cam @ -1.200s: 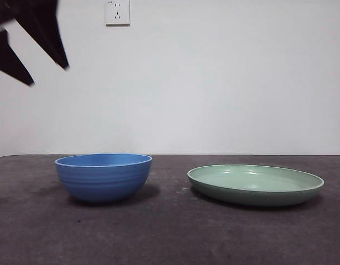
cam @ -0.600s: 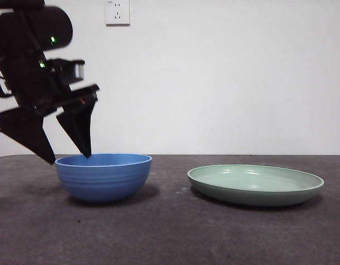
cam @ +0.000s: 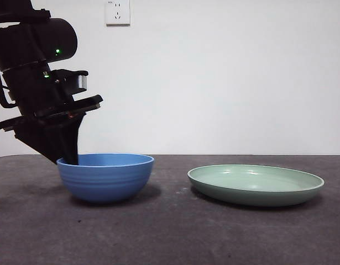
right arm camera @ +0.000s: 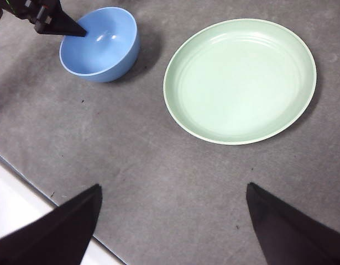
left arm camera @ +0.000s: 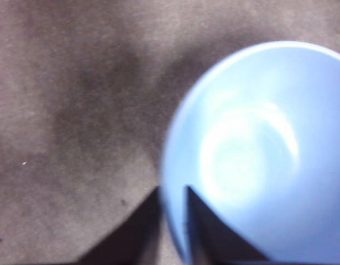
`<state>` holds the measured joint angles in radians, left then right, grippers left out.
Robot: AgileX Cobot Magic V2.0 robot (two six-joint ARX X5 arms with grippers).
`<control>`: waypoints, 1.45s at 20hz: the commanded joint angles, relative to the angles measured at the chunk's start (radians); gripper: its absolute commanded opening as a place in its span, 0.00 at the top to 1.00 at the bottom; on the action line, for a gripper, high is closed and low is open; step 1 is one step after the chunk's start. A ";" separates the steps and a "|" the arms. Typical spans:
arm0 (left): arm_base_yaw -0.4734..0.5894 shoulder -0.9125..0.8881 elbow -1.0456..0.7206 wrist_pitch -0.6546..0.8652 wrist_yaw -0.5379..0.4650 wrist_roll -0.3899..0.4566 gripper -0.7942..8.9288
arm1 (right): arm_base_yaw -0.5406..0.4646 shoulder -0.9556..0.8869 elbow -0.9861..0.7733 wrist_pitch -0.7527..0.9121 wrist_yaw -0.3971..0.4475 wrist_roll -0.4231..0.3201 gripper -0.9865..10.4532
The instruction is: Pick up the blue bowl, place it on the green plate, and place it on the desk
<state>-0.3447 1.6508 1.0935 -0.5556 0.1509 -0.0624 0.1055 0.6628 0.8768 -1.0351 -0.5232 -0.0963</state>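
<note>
- While it sat upright on the bench, the blue bowl stood well apart from the green plate, which lay flat and bare beside it.
- At the bowl's rim, the left hand had its 2 jaws pinching the wall, 1 inside the bowl and 1 outside against the ridged side.
- Seen from the front, the dark left arm leaned down over the bowl's outer edge, on the side away from the plate.
- The right hand hung high above the bench with its 2 jaws spread wide, holding nothing.
- A white wall socket sat on the wall behind.
</note>
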 commanded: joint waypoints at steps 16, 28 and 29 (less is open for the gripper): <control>-0.145 0.003 0.311 -0.077 0.018 -0.100 0.91 | 0.003 0.005 0.021 0.010 0.000 0.018 0.55; -0.317 0.296 0.563 -0.022 0.003 -0.159 0.91 | 0.003 0.005 0.021 0.010 0.000 0.030 0.55; -0.327 0.329 0.592 -0.030 -0.002 -0.158 0.91 | 0.003 0.005 0.021 0.010 0.000 0.030 0.55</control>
<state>-0.6678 1.9652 1.6600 -0.5915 0.1555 -0.2119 0.1055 0.6624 0.8768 -1.0348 -0.5228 -0.0769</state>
